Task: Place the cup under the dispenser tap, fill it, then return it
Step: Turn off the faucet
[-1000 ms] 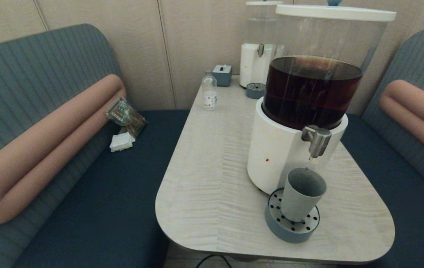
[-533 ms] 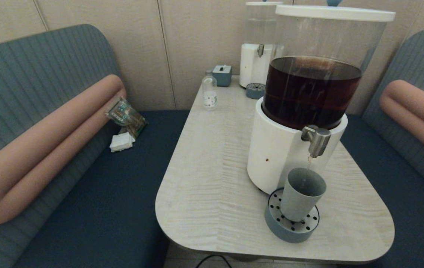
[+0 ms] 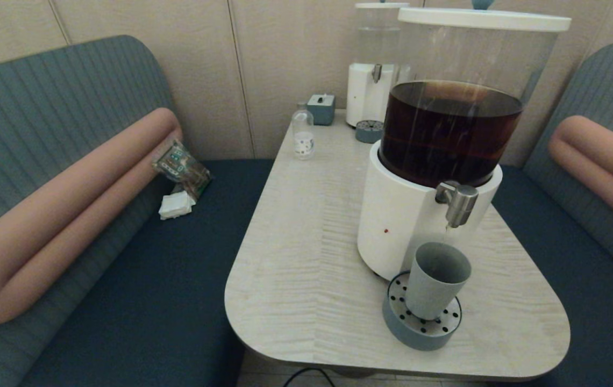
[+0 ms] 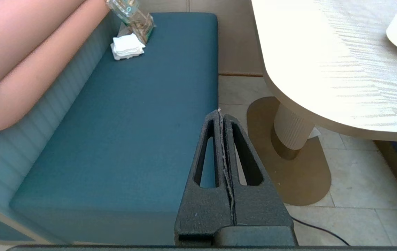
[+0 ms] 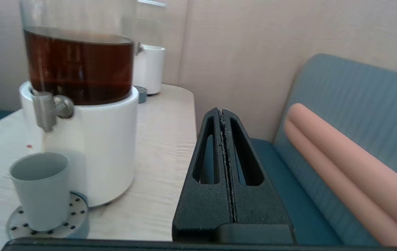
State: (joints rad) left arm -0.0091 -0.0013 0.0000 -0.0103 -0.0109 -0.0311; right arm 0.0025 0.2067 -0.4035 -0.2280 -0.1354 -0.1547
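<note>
The grey-green cup stands upright on a round perforated drip tray, directly below the dispenser tap of the big white-based dispenser of dark brown drink. The right wrist view shows the same cup under the tap; its contents are hidden. My right gripper is shut and empty, off the table's right side, well apart from the cup. By the left bench, above table height, my left gripper is shut and empty. Neither gripper shows in the head view.
At the table's far end stand a clear-liquid dispenser with its own small tray, a small glass bottle and a blue-grey box. A packet and napkins lie on the left bench. Benches flank the table.
Half a second ago a thin brown stream ran from the tap into the cup; now only a faint trace shows under the nozzle. The cup has not moved.
</note>
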